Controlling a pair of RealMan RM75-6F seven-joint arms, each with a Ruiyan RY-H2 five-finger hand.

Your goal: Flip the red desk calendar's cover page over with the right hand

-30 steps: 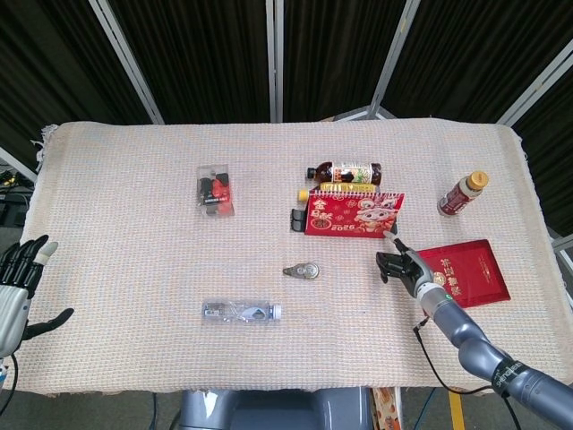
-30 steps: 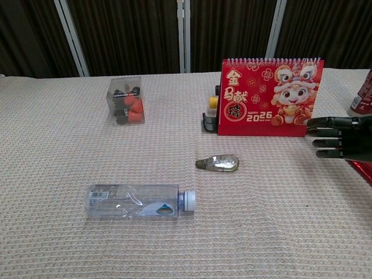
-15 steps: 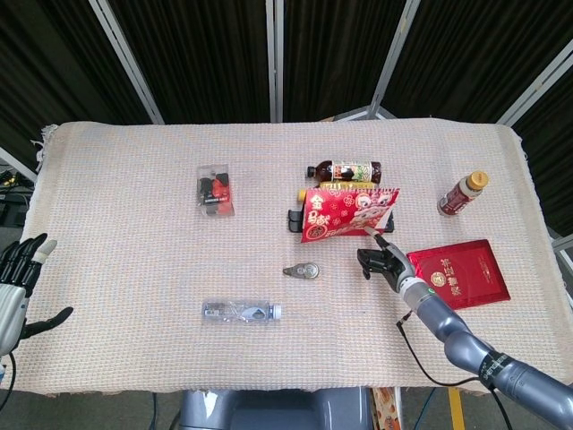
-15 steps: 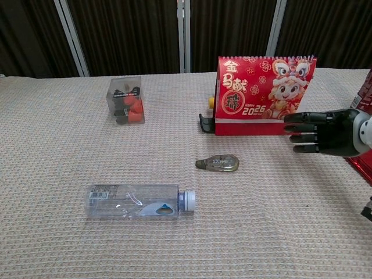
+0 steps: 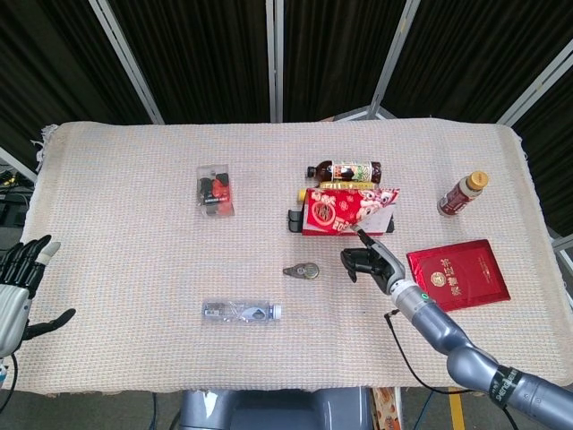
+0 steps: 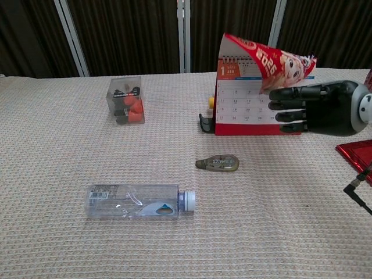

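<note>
The red desk calendar stands right of the table's middle. In the chest view its red cover is lifted and curling up and back, baring the white month page. My right hand is in front of the calendar's right half. Its fingers stretch out leftwards, spread, and the top one touches the raised cover's lower edge from below. Nothing is gripped. The head view shows this right hand just below the calendar. My left hand hangs open off the table's left edge.
A clear box of orange and black items sits at the back left. A clear bottle lies in front, with a small tape dispenser near the calendar. A red booklet, an upright bottle and a lying dark bottle surround the calendar.
My right hand has moved left and up along the calendar's front. The cover, flat against the calendar a second ago, has lifted off and now curls upward, exposing the month page.
</note>
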